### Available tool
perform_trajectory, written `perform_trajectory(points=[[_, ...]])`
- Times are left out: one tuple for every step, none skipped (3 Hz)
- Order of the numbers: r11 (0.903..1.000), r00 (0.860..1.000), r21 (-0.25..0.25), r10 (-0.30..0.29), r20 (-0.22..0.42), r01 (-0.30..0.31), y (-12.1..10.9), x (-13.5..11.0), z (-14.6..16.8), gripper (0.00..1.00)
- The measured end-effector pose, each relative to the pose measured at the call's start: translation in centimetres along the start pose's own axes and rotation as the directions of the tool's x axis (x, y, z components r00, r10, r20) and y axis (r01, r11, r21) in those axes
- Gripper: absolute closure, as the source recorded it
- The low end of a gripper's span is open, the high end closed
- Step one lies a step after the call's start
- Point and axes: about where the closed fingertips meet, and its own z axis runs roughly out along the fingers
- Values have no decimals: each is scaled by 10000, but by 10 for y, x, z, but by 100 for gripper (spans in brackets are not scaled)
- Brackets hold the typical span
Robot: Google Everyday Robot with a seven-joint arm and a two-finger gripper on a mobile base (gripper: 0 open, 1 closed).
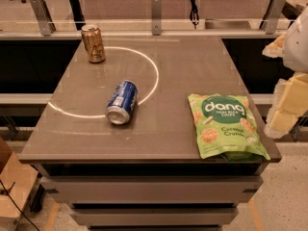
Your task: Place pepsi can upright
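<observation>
Pepsi can of blue aluminium (121,101) is noted lying on its side, left of the green foil chip bag (226,125), hence uprighting is pending; cream gripper (285,110), parked right of that bag, is open.

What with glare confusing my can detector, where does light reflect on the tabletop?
Camera view: a bright ring of glare arcs over the table, passing beside the pepsi can lying on its side; the can's silver end gleams; the pincer, pale and well lit, hangs off the table's right edge.
</observation>
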Motion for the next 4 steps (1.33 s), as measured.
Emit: perform_trajectory(points=[[10000,10000,56,44,6,-44,-1,-1,-1,0],[9981,9977,8,617,291,-618,-10,-18,4,0],[9868,9827,-370,1605,921,-1577,-27,-55,18,0],[9540,9400,-1016,2960,1697,-2821,-49,-94,32,0]])
